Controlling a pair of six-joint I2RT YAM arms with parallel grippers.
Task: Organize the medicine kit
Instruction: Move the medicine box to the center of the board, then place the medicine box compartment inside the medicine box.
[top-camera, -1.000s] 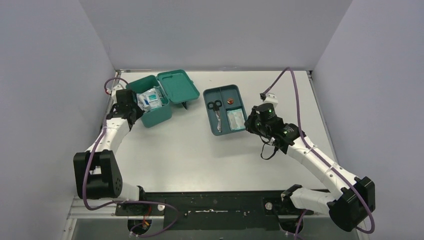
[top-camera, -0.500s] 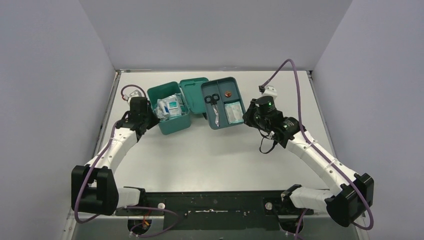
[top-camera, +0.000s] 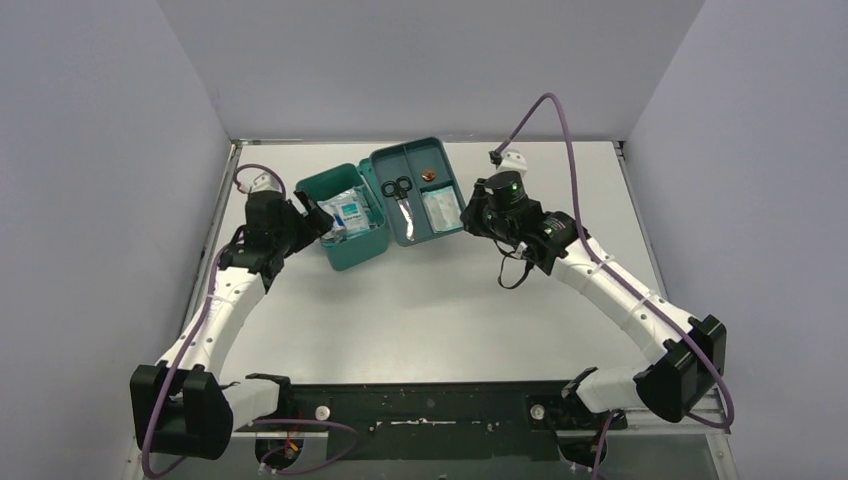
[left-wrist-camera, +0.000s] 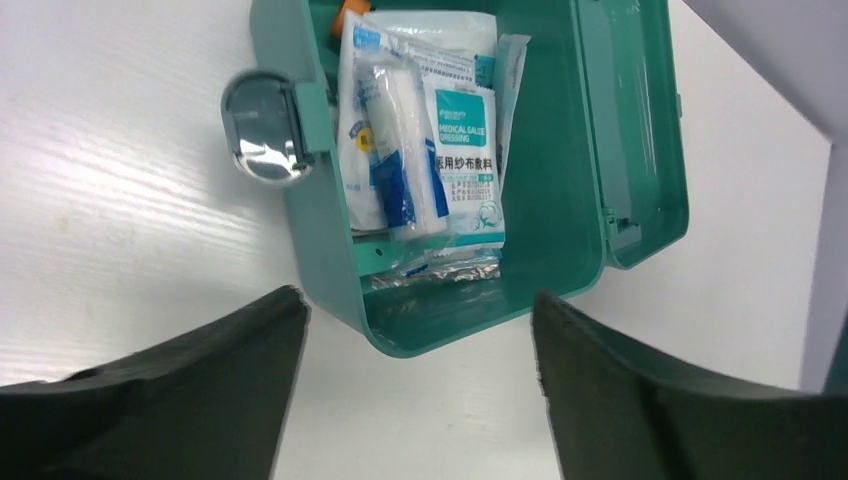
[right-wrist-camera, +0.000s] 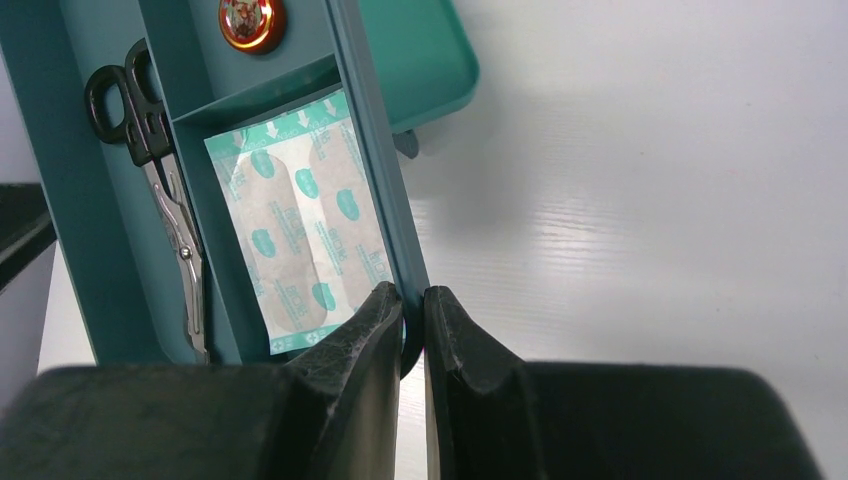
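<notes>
Right wrist, end effector (right-wrist-camera: 413, 300) clamps tray (right-wrist-camera: 372, 160) rim

**Tally of kit and tray**

One medicine kit (top-camera: 345, 255). One divided tray (right-wrist-camera: 100, 260). One pair of scissors (right-wrist-camera: 170, 205). One small round red-gold disc (right-wrist-camera: 251, 20). Two plasters (right-wrist-camera: 270, 220) in one wrapper. At least three white packets (left-wrist-camera: 465, 150), overlapping, inside the kit.

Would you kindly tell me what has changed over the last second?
The left pincer dragged the medicine kit rightward, then opened and let go. The right pincer, shut on the rim of the divided tray, carried it left, over the kit's open lid. Unchanged: that grip and the open lid.
</notes>
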